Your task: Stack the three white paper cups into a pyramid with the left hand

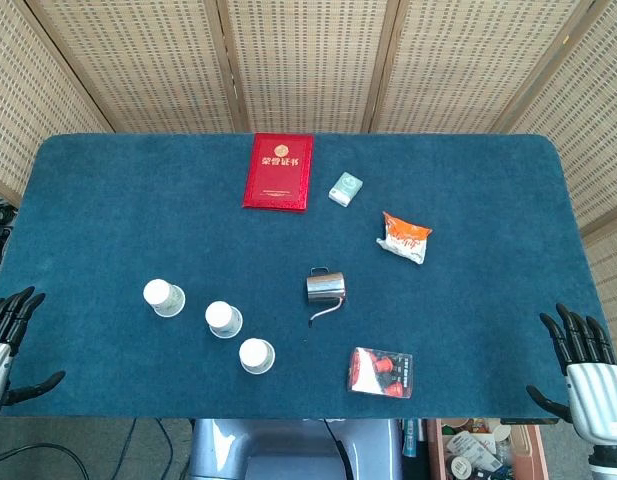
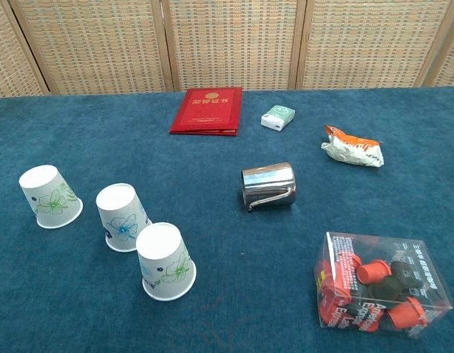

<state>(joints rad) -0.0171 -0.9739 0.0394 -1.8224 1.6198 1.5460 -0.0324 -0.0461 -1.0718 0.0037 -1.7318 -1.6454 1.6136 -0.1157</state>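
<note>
Cups [image 1: 225, 319] sit inverted, unstacked; left hand [image 1: 6, 340] and right hand [image 1: 586, 372] seemingly spread their fingers, empty.

Three white paper cups [image 2: 110, 220] near the front left edge of the blue table [image 2: 212, 294] — floral prints, green, blue, green. Red booklet [image 2: 207, 111] at back edge — gold lettering.

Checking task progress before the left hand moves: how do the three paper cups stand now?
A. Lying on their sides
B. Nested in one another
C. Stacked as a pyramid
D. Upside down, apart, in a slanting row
D: the cups stand mouth-down and separate, none on another.
</note>
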